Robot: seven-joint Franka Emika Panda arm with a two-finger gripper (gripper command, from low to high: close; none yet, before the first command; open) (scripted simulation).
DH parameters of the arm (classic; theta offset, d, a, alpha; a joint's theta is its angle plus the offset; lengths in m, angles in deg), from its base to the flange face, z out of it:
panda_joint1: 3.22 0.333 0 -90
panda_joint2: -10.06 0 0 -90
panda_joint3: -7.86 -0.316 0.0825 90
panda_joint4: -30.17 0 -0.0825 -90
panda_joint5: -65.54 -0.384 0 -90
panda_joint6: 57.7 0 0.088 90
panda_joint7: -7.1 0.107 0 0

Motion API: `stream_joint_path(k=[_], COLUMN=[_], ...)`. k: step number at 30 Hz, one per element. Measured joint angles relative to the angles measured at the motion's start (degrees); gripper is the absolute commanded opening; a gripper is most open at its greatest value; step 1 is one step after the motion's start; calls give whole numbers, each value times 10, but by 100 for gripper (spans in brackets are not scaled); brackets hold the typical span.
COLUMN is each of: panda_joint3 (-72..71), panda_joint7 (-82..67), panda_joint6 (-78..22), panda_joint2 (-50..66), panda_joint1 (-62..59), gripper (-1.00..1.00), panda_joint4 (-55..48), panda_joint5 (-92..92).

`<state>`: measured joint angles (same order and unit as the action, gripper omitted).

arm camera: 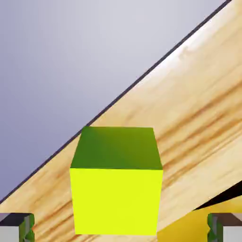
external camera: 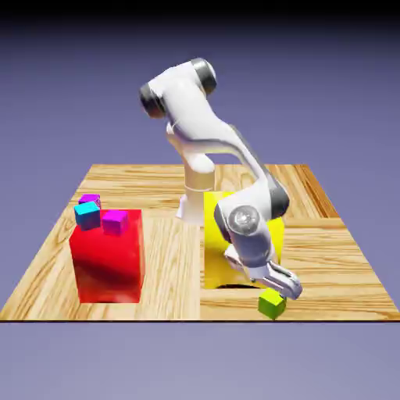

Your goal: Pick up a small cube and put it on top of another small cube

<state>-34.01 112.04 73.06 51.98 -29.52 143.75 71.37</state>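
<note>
- The gripper [external camera: 278, 289] hangs low at the table's near edge, right over the small lime-green cube [external camera: 272, 303]; its fingers are spread wide apart, one on either side of the cube, clamping nothing.
- In the hand view the fingertips [arm camera: 27, 227] sit at the bottom corners, and the lime-green cube [arm camera: 116, 182] fills the space between them without touching either pad.
- That cube rests on the wooden table [external camera: 336, 266], close to the near edge and toward the exterior view's right.
- Just behind the gripper stands a large yellow block [external camera: 215, 258], partly hidden by the arm's wrist; its corner shows in the hand view at lower right.
- On the exterior view's left, well apart, a large red block [external camera: 105, 262] carries three small cubes on top: a cyan cube [external camera: 87, 215], a magenta cube [external camera: 116, 222] and a purple cube [external camera: 91, 200] behind them.
- Only the exterior view shows the red block and its cubes; only the hand view shows the gap beside each fingertip.
</note>
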Motion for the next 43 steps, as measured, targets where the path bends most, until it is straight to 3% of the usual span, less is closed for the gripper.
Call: stream_joint_path(k=[2, 3, 9, 31, 34, 37, 38, 43], panda_joint3=[26, 27, 1, 452, 459, 445, 441, 455], panda_joint7=[8, 8, -9, 111, 121, 101, 95, 116], panda_joint6=[50, 52, -36, -204, -200, -125, -106, -181], panda_joint2=[41, 43, -34, -491, -499, -471, -464, -492], panda_joint1=[28, 29, 0, -59, -75, -59, -57, -73], gripper=[0, -100, -100, -100, -100, -100, 100, 100], panda_joint4=[7, 7, -3, 103, 109, 154, 166, 120], panda_joint5=[19, 20, -33, -351, -342, -368, -374, -348])
